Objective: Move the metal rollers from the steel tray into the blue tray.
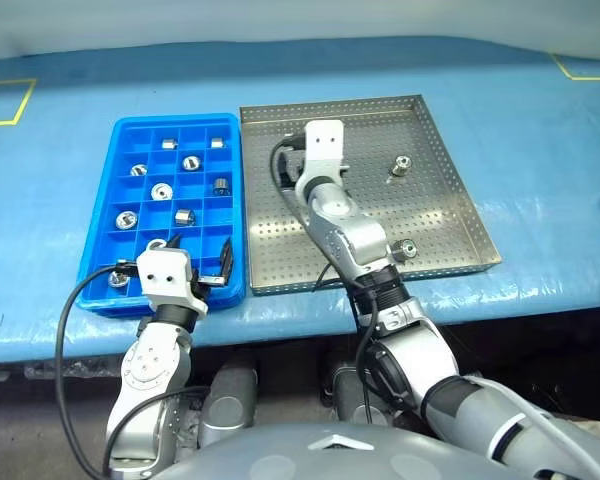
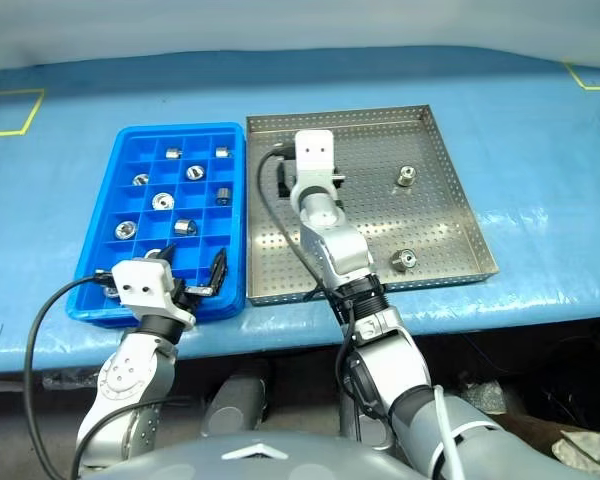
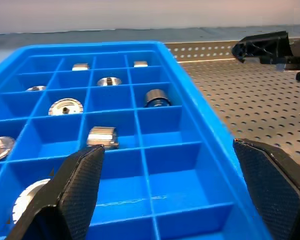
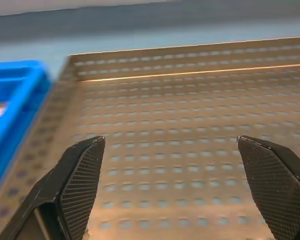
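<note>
The blue tray (image 1: 232, 215) is smooth moulded plastic with a soft gloss; its compartment walls just ahead of the left pincer (image 3: 172, 192) catch pale highlights. The rollers (image 3: 66, 106) in it, beyond that pincer's tips, are bright polished metal, mirror-like on their flanges. The steel tray (image 1: 450, 185) under and ahead of the right pincer (image 4: 172, 190) is dull silver sheet metal, perforated all over, with a brushed, faintly reflective sheen; two shiny rollers (image 1: 401, 166) lie on it to that pincer's right. The fingers (image 4: 81, 185) of both pincers are matt black with a fine knurled, rubbery texture. The table cover (image 1: 540, 120) looks like blue, slightly wrinkled sheeting.
</note>
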Motion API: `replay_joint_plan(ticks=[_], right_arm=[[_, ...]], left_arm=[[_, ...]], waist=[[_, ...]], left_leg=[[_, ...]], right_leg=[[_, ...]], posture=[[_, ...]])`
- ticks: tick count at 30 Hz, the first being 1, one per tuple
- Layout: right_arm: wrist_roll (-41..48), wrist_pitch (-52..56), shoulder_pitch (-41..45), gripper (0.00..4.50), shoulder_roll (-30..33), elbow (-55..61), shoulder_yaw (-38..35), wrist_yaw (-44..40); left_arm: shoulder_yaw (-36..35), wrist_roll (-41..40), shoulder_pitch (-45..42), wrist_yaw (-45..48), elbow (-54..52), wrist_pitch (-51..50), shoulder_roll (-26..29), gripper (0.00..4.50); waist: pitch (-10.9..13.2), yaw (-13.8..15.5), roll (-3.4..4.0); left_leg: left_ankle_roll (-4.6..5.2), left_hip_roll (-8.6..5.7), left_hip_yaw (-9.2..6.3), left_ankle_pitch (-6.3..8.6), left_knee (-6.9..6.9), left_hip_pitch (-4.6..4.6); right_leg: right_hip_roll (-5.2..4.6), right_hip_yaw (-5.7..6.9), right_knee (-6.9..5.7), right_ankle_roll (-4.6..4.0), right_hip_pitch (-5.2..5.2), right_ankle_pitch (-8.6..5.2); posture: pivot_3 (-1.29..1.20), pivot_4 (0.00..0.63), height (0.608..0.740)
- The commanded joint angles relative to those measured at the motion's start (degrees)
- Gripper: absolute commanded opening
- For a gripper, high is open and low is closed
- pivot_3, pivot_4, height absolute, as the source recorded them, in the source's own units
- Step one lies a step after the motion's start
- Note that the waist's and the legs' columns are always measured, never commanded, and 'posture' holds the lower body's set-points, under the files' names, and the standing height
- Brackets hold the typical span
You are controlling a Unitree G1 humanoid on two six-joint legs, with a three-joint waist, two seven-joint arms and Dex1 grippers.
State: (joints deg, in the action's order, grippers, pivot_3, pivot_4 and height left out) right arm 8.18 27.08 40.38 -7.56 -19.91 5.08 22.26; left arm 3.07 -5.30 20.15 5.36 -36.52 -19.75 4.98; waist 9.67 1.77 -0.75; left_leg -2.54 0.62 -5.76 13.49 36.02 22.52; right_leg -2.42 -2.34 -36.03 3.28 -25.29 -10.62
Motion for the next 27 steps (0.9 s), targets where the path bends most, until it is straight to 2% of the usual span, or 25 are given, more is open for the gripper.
replay_joint_plan(ticks=[1, 6, 17, 27], right_arm=[[-3.5, -3.6, 4.1, 4.47, -0.8, -5.2, -3.3, 5.3], [-5.8, -8.3, 7.8, 4.47, 0.7, -16.1, -7.8, 10.0], [-5.3, -19.9, 21.9, 4.47, 7.1, -42.7, -15.8, 16.4], [-2.5, -22.8, 25.7, 4.47, 10.0, -52.2, -20.4, 10.7]], left_arm=[[0.9, 0.1, -1.0, 1.3, -0.5, 0.7, 1.1, 4.5], [1.9, 0.3, -1.5, 2.3, -0.2, 1.0, 2.0, 4.5], [3.9, 0.3, -1.2, 1.7, 0.3, 0.0, 1.2, 4.5], [4.9, 0.3, -0.7, 1.2, 0.2, 0.0, 0.3, 4.5]], waist=[[0.0, -0.9, 0.0], [0.0, -2.3, 0.01], [0.0, -2.3, 0.02], [0.0, -2.2, 0.02]], left_leg=[[0.03, 0.0, 0.0, -0.02, 0.0, 0.0], [0.13, 0.01, 0.02, -0.09, 0.0, -0.02], [0.16, -0.02, 0.09, -0.11, 0.02, 0.0], [0.18, -0.04, 0.1, -0.12, 0.02, -0.02]], right_leg=[[0.01, 0.0, 0.0, 0.01, 0.0, 0.02], [0.02, -0.06, -0.03, 0.03, 0.01, 0.16], [0.03, -0.17, 0.02, 0.08, 0.02, 0.51], [0.02, -0.21, 0.04, 0.08, 0.06, 0.54]], posture=[[0.16, 0.15, 0.74], [0.17, 0.15, 0.74], [0.22, 0.15, 0.74], [0.24, 0.15, 0.74]])
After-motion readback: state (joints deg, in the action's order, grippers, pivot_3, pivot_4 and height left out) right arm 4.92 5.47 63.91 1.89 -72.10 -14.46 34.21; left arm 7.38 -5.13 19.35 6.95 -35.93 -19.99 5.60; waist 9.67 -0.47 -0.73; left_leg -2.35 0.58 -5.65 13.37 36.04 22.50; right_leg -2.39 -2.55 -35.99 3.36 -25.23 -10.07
